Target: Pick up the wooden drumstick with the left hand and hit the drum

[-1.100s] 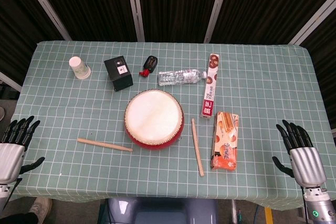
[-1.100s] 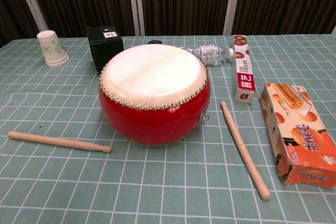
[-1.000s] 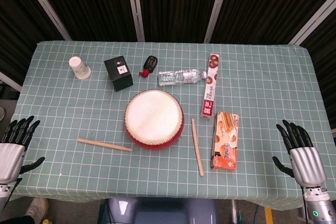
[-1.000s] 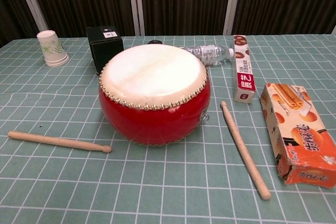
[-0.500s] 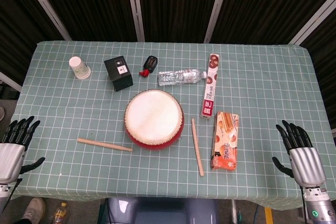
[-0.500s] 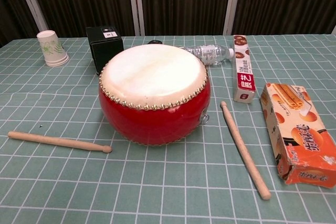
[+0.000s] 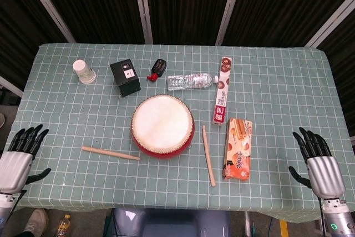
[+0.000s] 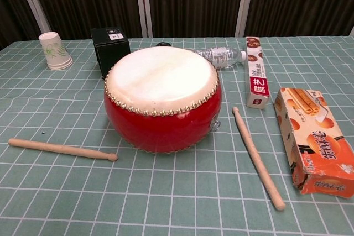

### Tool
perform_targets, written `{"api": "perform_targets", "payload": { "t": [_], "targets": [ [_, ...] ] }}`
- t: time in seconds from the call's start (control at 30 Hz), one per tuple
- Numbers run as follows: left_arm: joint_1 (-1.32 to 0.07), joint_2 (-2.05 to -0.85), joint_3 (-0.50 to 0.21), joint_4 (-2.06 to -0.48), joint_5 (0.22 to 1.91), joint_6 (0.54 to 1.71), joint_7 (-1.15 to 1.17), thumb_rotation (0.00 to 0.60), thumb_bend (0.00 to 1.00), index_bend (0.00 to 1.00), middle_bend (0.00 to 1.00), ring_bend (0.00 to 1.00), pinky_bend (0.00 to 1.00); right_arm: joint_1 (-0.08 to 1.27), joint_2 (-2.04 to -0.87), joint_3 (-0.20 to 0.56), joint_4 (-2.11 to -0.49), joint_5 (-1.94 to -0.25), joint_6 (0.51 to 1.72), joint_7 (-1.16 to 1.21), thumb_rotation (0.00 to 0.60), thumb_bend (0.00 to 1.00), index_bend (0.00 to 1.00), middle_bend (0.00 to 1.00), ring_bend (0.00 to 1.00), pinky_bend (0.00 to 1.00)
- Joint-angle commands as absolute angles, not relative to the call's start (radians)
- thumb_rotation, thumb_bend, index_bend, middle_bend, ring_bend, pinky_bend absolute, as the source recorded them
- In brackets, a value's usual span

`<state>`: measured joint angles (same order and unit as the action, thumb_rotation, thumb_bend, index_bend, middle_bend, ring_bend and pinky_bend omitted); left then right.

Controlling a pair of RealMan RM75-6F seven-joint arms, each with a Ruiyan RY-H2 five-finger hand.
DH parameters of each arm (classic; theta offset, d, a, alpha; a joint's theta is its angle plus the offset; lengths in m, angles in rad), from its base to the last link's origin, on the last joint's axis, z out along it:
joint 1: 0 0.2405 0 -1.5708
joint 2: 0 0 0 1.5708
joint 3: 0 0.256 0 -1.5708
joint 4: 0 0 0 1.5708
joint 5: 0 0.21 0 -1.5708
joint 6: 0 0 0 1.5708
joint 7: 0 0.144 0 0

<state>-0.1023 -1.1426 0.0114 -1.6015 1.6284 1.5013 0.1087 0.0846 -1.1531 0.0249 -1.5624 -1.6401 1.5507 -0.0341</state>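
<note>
A red drum [image 7: 163, 125] [image 8: 162, 96] with a pale skin stands in the middle of the checked tablecloth. One wooden drumstick [image 7: 110, 153] [image 8: 61, 149] lies flat to the drum's left, its tip toward the drum. A second drumstick [image 7: 208, 155] [image 8: 258, 156] lies to the drum's right. My left hand [image 7: 18, 160] hovers at the table's left front edge, fingers spread, holding nothing, well left of the near drumstick. My right hand [image 7: 318, 162] hovers at the right front edge, also spread and empty. Neither hand shows in the chest view.
An orange biscuit box [image 7: 238, 148] [image 8: 315, 139] lies right of the second stick. Behind the drum are a paper cup [image 7: 84, 71], a black box [image 7: 125, 77], a small black-and-red item [image 7: 157, 69], a water bottle [image 7: 191, 81] and a long narrow box [image 7: 222, 90].
My left hand has shifted slightly right and inward toward the table. Everything else is unchanged.
</note>
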Motion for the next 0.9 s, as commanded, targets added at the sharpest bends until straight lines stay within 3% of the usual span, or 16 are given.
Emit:
{"api": "perform_targets", "payload": {
  "t": [0.03, 0.1, 0.17, 0.23, 0.37, 0.53, 0.63, 0.73, 0.9],
  "targets": [
    [-0.115, -1.141, 0.012, -1.608, 1.631, 1.481, 0.127, 0.600, 0.00, 0.00, 0.00, 0.00, 0.01, 0.085, -1.153, 0.025, -1.563, -1.639, 1.550, -0.034, 0.600, 0.28, 0.00, 0.00, 0.00, 0.10],
    [-0.128, -1.140, 0.008, -1.619, 1.631, 1.463, 0.149, 0.600, 0.00, 0.00, 0.01, 0.01, 0.07, 0.085, -1.153, 0.025, -1.564, -1.637, 1.549, -0.033, 0.600, 0.28, 0.00, 0.00, 0.00, 0.10],
    [-0.141, -1.142, -0.001, -1.636, 1.627, 1.449, 0.172, 0.600, 0.00, 0.00, 0.10, 0.09, 0.21, 0.085, -1.153, 0.025, -1.563, -1.639, 1.549, -0.031, 0.600, 0.28, 0.00, 0.00, 0.00, 0.10],
    [-0.159, -1.150, -0.011, -1.648, 1.619, 1.426, 0.206, 0.600, 0.00, 0.04, 0.28, 0.26, 0.37, 0.085, -1.152, 0.024, -1.562, -1.641, 1.549, -0.030, 0.600, 0.28, 0.00, 0.00, 0.00, 0.10],
    [-0.193, -1.172, -0.025, -1.662, 1.586, 1.366, 0.249, 0.600, 0.04, 0.22, 0.70, 0.67, 0.65, 0.085, -1.152, 0.023, -1.563, -1.641, 1.548, -0.026, 0.600, 0.28, 0.00, 0.00, 0.00, 0.10],
    [-0.247, -1.219, -0.045, -1.658, 1.528, 1.271, 0.321, 0.600, 0.09, 0.38, 0.97, 0.93, 0.84, 0.087, -1.150, 0.023, -1.566, -1.638, 1.541, -0.024, 0.600, 0.28, 0.00, 0.00, 0.00, 0.10],
    [-0.277, -1.257, -0.059, -1.649, 1.490, 1.224, 0.361, 0.600, 0.12, 0.44, 1.00, 0.99, 0.92, 0.087, -1.148, 0.023, -1.568, -1.636, 1.538, -0.021, 0.600, 0.28, 0.00, 0.00, 0.00, 0.10],
    [-0.301, -1.284, -0.072, -1.656, 1.435, 1.180, 0.396, 0.600, 0.15, 0.46, 1.00, 1.00, 0.96, 0.088, -1.146, 0.024, -1.569, -1.634, 1.536, -0.019, 0.600, 0.28, 0.00, 0.00, 0.00, 0.10],
    [-0.340, -1.326, -0.084, -1.658, 1.343, 1.112, 0.467, 0.600, 0.16, 0.46, 1.00, 1.00, 0.97, 0.088, -1.144, 0.024, -1.571, -1.633, 1.535, -0.013, 0.600, 0.28, 0.00, 0.00, 0.00, 0.10]
  ]
}}
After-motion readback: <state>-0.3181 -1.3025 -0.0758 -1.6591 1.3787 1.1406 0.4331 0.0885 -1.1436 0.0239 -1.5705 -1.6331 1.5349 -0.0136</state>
